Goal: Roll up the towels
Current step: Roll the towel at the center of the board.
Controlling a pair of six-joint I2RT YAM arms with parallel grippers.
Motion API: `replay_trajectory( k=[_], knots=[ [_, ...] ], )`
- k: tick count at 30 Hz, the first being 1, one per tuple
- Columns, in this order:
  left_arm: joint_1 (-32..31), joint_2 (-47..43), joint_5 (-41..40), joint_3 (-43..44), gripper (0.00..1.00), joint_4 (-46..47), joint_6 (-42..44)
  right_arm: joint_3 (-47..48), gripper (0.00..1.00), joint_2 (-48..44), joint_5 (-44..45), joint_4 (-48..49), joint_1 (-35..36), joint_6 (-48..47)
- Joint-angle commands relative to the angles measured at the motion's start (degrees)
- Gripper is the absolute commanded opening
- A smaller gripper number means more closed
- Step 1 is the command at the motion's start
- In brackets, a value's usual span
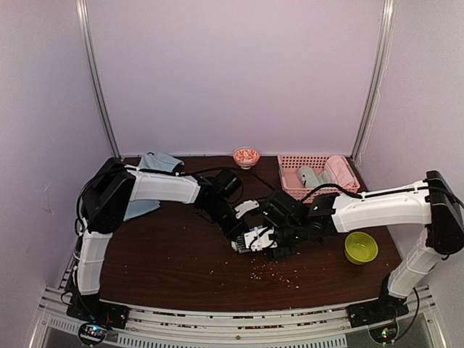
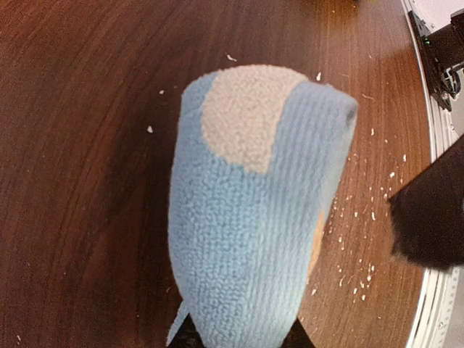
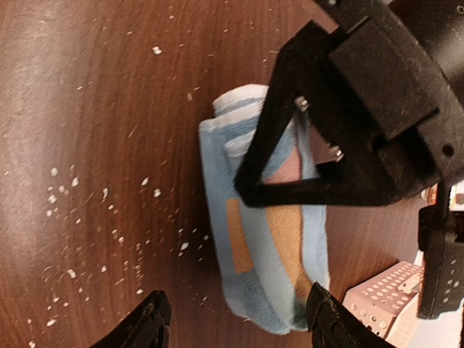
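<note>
Pink lattice plastic marks the one container with anything showing in it: the pink basket (image 1: 303, 158) at the back right of the counter (image 1: 181, 261) holds a pink rolled cloth (image 1: 339, 172) and, beside it, a pale grey-green cloth (image 1: 312, 176). Near my right arm sits the lime-green bowl (image 1: 360, 255), its inside showing only its own colour. A small bowl (image 1: 246, 156) with an orange-and-white look stands at the back, left of the basket; what it holds I cannot tell.

Mid-counter, the spotted towel (image 2: 250, 217) is a roll, light blue with a white patch on its outer wrap and orange showing at its end. My left gripper (image 2: 243, 335) is clamped on it, the cloth rising from between the two fingers. My right gripper (image 3: 241, 322) stands wide, one finger on each side of the roll's near end, the left-hand one well clear of the cloth; whether the other touches it I cannot tell.

At the back left lies the plain towel (image 1: 161, 162), partly under my left arm. White crumbs (image 3: 72, 181) are scattered on the dark wood around the roll.
</note>
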Motion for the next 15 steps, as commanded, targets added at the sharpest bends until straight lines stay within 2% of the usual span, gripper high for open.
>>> replay_trajectory(
  k=[1,11,15],
  knots=[
    [0.08,2.52,0.57,-0.83,0.01,-3.79,0.06,-0.37,0.66,2.9,5.71,10.1,0.66,-2.33],
    [0.07,1.79,1.77,-1.04,0.01,-3.78,1.53,-0.75,0.67,10.22,7.07,13.57,0.58,-5.82],
    [0.08,1.12,3.38,-1.26,0.01,-3.78,2.86,-1.18,0.62,11.75,7.76,15.61,0.53,-6.66]
  ],
)
